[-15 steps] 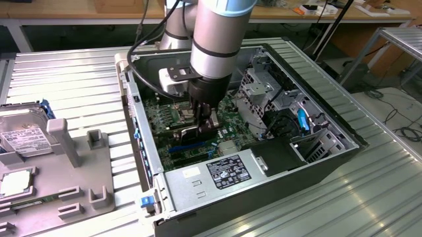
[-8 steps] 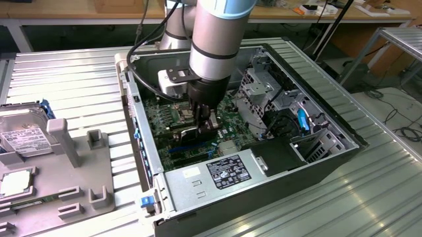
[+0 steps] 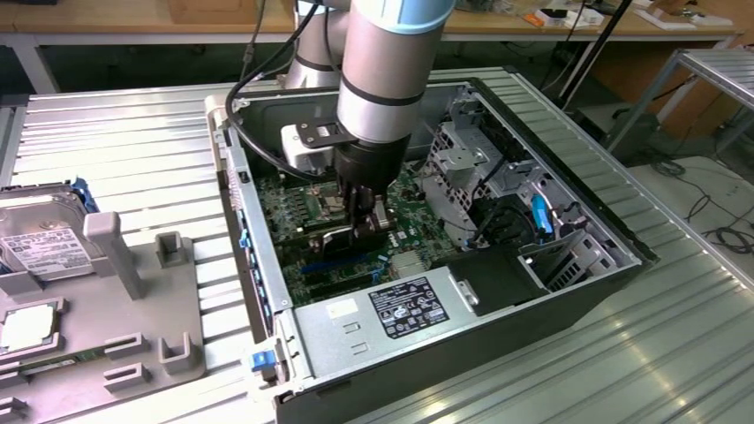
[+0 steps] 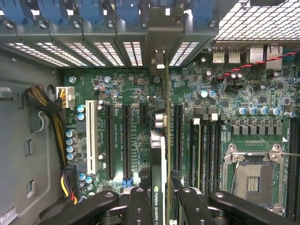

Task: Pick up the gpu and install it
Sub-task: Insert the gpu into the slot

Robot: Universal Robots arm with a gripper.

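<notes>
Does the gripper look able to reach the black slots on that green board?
Probably yes: the case lies open, and the gripper, opening around the gpu, hangs right over the slots with nothing between.

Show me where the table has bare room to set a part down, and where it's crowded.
Bare ribbed table lies on the exterior view's right of the computer case, and beyond the grey fixture. Crowded: inside the case, where the gripper is opening around the gpu over the motherboard.
</notes>
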